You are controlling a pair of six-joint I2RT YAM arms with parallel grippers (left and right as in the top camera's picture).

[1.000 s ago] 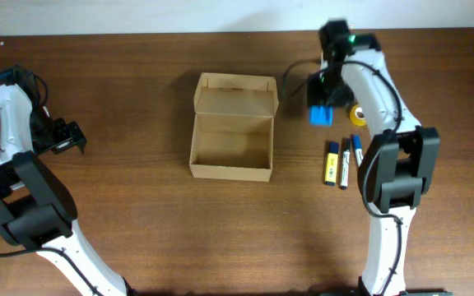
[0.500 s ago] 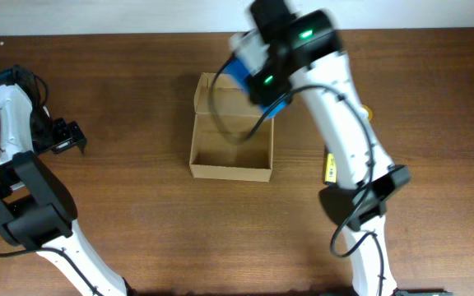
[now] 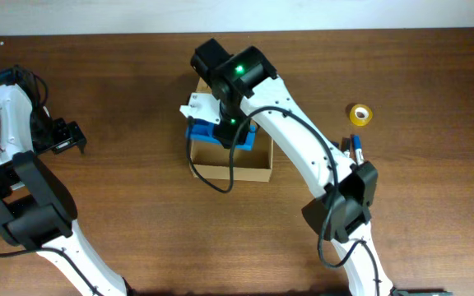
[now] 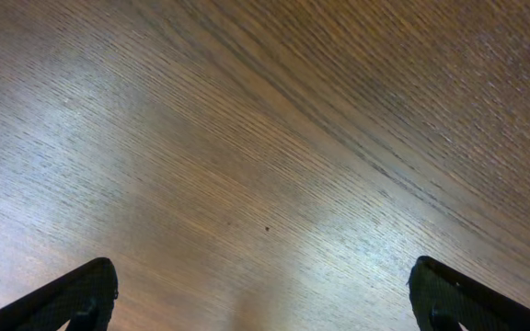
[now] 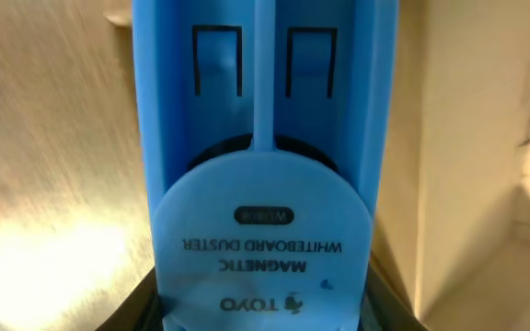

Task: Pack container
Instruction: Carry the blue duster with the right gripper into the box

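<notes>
The tan cardboard box (image 3: 230, 173) stands open at the table's middle, its flap lid folded back on the far side. My right gripper (image 3: 220, 122) is over the box's left part, shut on a blue magnetic whiteboard duster (image 3: 206, 133). In the right wrist view the duster (image 5: 263, 184) fills the middle between the fingers (image 5: 263, 314), with the box's cardboard walls (image 5: 467, 138) on the right and bare table on the left. My left gripper (image 3: 68, 136) is open and empty at the far left, over bare wood (image 4: 265, 303).
A yellow tape roll (image 3: 360, 114) lies to the right of the box. A blue marker (image 3: 356, 146) shows beside the right arm's lower link; other markers there are mostly hidden by the arm.
My right arm has carried the blue duster from the right side near the tape and markers leftward to over the box's left part. The left arm has not moved.
</notes>
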